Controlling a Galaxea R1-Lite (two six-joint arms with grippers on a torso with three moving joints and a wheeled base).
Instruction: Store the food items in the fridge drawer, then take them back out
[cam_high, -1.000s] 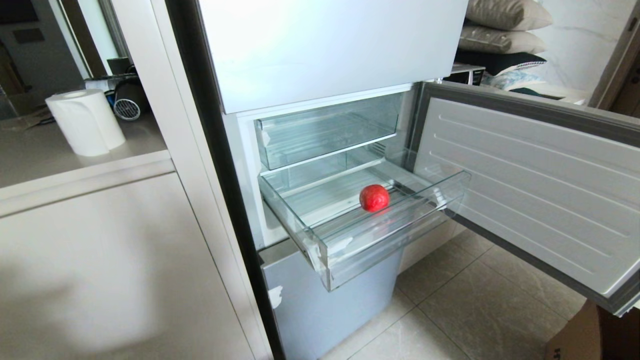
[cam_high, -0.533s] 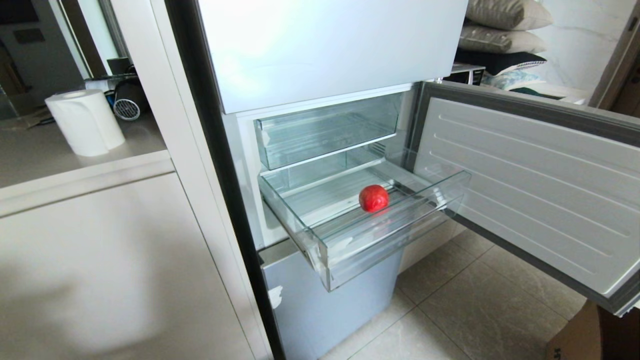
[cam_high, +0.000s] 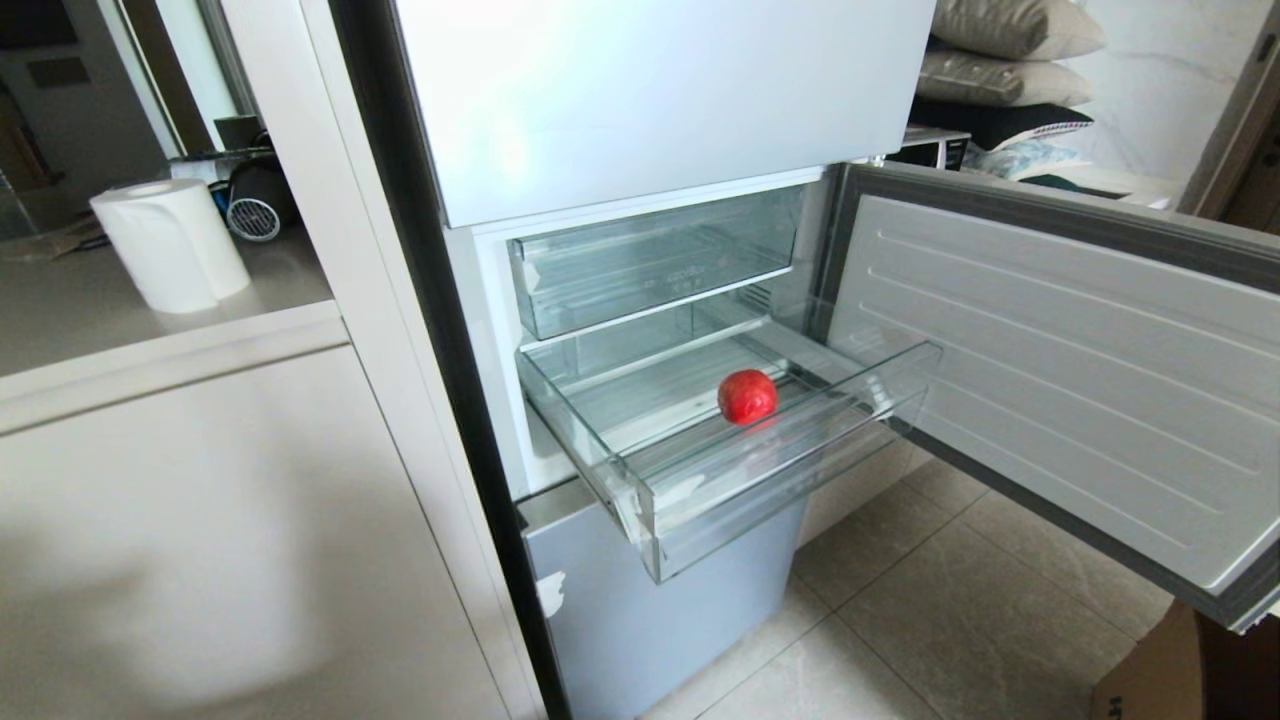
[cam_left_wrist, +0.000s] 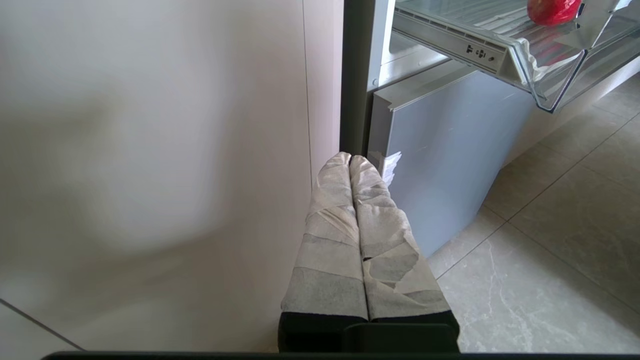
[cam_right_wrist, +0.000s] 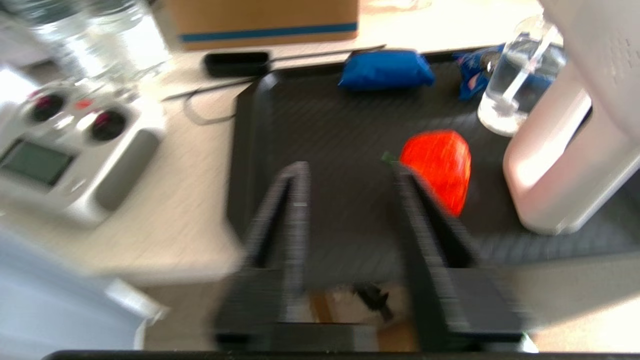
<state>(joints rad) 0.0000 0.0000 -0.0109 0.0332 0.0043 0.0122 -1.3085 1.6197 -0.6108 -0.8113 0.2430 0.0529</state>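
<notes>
My right pincer (cam_right_wrist: 350, 172) hangs half open and empty above a black tray (cam_right_wrist: 260, 100); the orange-red fruit (cam_right_wrist: 437, 167) lies just beside its finger (cam_right_wrist: 415, 210). Another red fruit (cam_high: 747, 396) sits in the fridge drawer (cam_high: 780, 470).

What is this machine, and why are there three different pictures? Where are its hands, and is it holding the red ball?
It is a robot with two arms and three cameras. One picture comes from its head, looking down at an open fridge. There a red toy fruit sits in the pulled-out clear fridge drawer. A paper roll stands on the counter beside the fridge.

The other two pictures come from cameras on its wrists. The left gripper is wrapped in pale tape, pressed shut, and hangs low by the fridge, holding nothing. The right gripper is open above a black tray somewhere else, next to an orange-red toy fruit it has not grabbed. A remote control lies beside that tray.
</notes>
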